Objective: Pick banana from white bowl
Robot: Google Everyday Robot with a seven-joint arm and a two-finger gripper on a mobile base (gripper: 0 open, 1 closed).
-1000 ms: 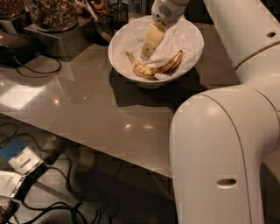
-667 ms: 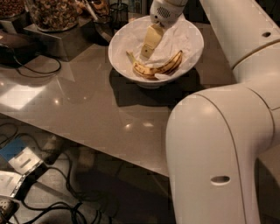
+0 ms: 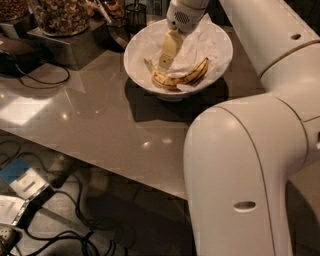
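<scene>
The white bowl [image 3: 220, 42], lined with crumpled white paper, stands at the back of the grey table [image 3: 100, 125]. The banana [image 3: 182, 78], yellow with brown streaks, lies curved along the bowl's near side. My gripper [image 3: 164, 66] reaches down into the bowl from above, its cream tip at the left part of the banana, touching or just above it. The banana rests in the bowl. My white arm covers the right side of the view.
Glass jars of nuts [image 3: 57, 15] stand on a dark metal stand [image 3: 65, 47] at the back left, with a black wire holder [image 3: 135, 12] behind the bowl. A black cable [image 3: 45, 80] lies on the table. Cables and boxes [image 3: 30, 190] lie on the floor below the table's front edge.
The gripper has come a little lower and to the left inside the bowl. The big arm link in the foreground has shifted left. The banana and bowl have not moved.
</scene>
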